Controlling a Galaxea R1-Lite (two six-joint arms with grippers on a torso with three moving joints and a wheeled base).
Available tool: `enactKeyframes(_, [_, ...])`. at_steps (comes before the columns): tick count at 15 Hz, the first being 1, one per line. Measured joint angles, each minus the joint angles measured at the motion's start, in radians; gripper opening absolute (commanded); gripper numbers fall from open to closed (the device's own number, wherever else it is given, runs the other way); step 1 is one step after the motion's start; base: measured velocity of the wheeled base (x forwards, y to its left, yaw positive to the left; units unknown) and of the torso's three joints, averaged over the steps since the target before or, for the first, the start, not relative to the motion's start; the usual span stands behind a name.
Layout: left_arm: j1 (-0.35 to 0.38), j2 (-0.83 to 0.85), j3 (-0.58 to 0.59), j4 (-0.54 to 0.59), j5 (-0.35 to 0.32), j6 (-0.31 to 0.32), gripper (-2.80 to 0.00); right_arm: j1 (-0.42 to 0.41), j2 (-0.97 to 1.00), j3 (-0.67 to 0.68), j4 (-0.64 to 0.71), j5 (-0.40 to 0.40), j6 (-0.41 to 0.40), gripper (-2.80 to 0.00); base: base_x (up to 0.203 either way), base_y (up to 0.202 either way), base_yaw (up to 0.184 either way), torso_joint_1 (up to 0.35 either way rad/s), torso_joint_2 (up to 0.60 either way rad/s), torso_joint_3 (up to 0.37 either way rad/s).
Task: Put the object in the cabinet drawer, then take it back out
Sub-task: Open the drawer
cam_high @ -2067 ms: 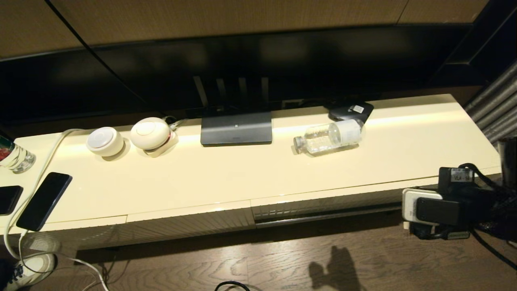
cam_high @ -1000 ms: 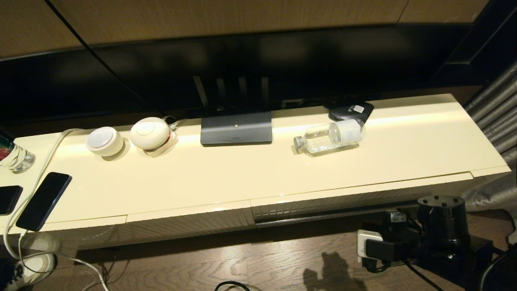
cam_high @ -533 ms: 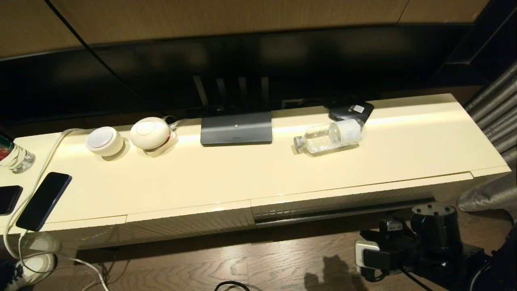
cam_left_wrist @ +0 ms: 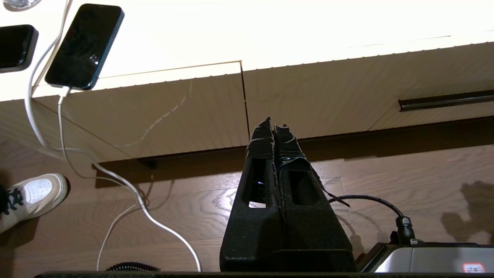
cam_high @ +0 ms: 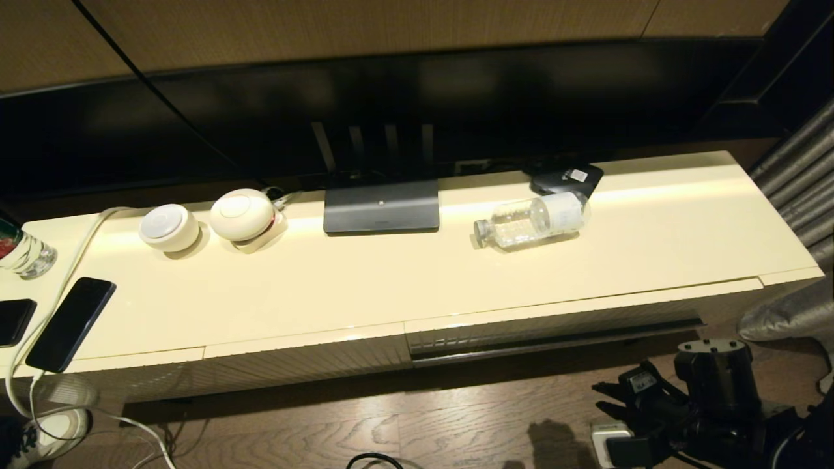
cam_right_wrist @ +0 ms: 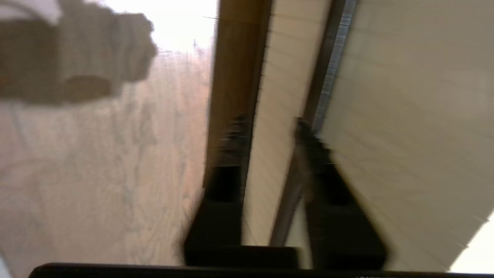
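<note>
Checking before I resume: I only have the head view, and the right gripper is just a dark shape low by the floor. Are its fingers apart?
Observer: Yes. In the right wrist view the right gripper has its fingers apart, with nothing between them.
Operator: What is it facing?
Observer: The ribbed front of the cabinet drawer. The dark slot along it runs past one fingertip. I cannot tell whether they touch.
Operator: Left gripper? It's not in my feed at all.
Observer: The left wrist view shows the left gripper shut, fingers pressed together, above the wooden floor in front of the cabinet.
</note>
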Motion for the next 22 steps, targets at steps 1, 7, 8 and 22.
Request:
enactKeyframes(1, [0.000,0.000,0.000,0.000,0.000,0.000,-2.80,-0.006,0.007,0.002,0.002,-0.001,-0.005,0.00,0.000,0.000,0.000,0.000,0.00,0.000])
enactKeyframes(7, [0.001,0.000,0.000,0.000,0.000,0.000,-2.80,-0.049,0.026,0.008,0.003,0.008,-0.087,0.00,0.000,0.000,0.000,0.000,0.00,0.000])
enactKeyframes(8, [0.001,0.000,0.000,0.000,0.000,0.000,-2.80,-0.053,0.036,0.008,0.003,0.007,-0.090,0.00,0.000,0.000,0.000,0.000,0.00,0.000])
enactKeyframes(22, [0.000,0.000,0.000,0.000,0.000,0.000,-2.80,-0.058,0.188,-0.105,0.001,-0.011,-0.029,0.00,0.000,0.000,0.000,0.000,0.00,0.000])
